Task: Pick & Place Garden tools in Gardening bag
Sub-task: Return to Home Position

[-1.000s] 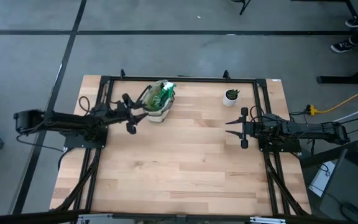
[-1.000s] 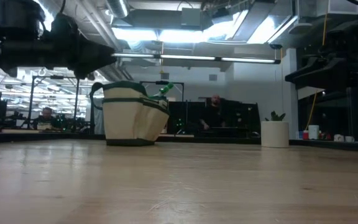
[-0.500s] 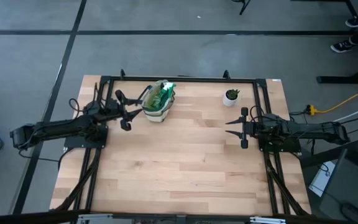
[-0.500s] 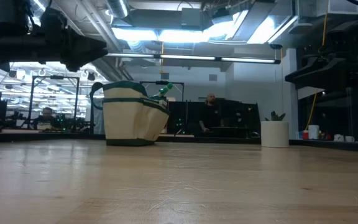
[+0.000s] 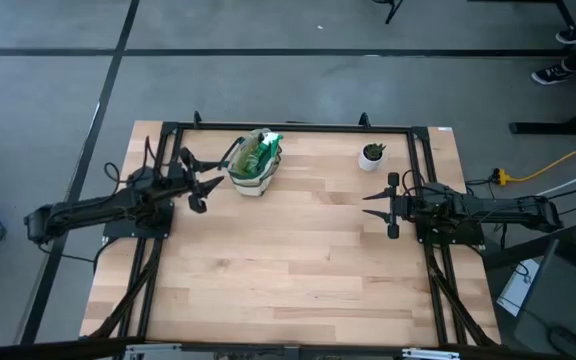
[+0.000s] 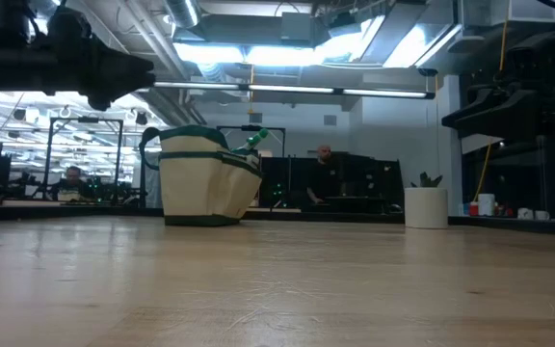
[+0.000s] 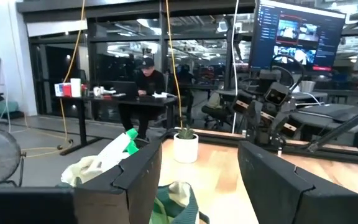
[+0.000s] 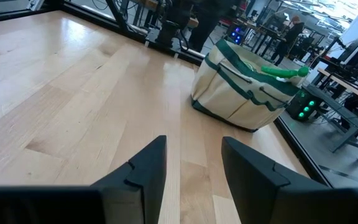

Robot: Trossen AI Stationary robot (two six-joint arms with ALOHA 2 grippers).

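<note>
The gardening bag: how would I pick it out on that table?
On the wooden table, look just beyond the left claw. The bag is a beige tote with dark green trim; unlike the white-potted plant, a green bottle pokes out.

Beige canvas gardening bag (image 5: 251,180) with dark green trim and loop handles, upright near the far edge of the wooden surface (image 5: 298,260), translucent green spray bottle (image 5: 266,150) tilted inside, top poking above the rim
</note>
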